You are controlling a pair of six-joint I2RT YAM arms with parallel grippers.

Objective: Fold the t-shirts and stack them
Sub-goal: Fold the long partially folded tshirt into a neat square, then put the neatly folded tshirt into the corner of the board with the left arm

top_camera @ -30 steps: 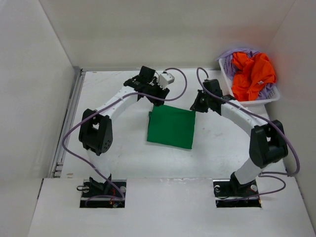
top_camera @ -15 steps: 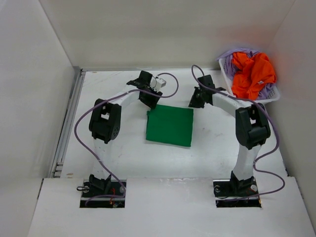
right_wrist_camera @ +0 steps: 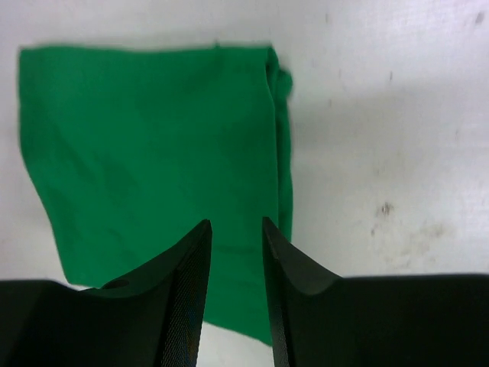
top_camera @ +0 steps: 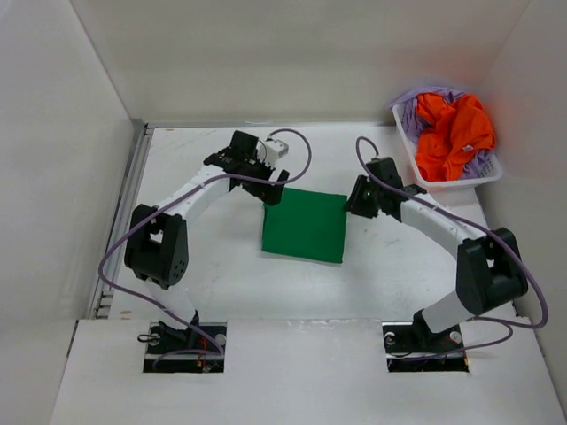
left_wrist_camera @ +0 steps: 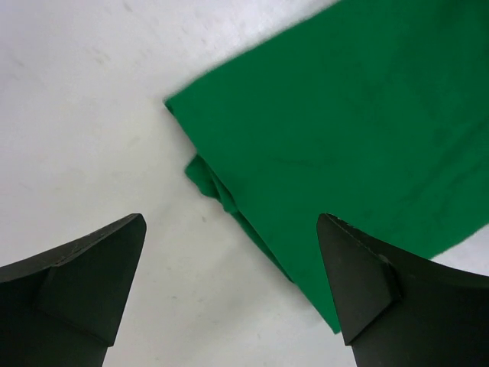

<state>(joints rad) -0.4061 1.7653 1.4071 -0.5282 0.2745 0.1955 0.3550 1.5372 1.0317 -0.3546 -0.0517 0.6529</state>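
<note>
A green t-shirt [top_camera: 304,225] lies folded into a flat square in the middle of the table. My left gripper [top_camera: 273,191] hovers at its far left corner, jaws wide open and empty [left_wrist_camera: 231,222], with the green cloth [left_wrist_camera: 359,130] under the right finger. At the far right corner is my right gripper [top_camera: 353,204]. It stands open by a narrow gap with nothing in it [right_wrist_camera: 235,223], above the green shirt [right_wrist_camera: 153,153]. The orange t-shirt [top_camera: 454,128] lies crumpled on top of the lavender one [top_camera: 409,111], both in the basket.
The white mesh basket [top_camera: 452,183] stands at the far right corner against the right wall. White walls close the table on the left, back and right. A metal rail [top_camera: 124,221] runs along the left edge.
Both grippers have opened and let go of the green shirt's far corners, the left one wide and the right one slightly. Both arms' elbows have swung outward and toward the near edge.
</note>
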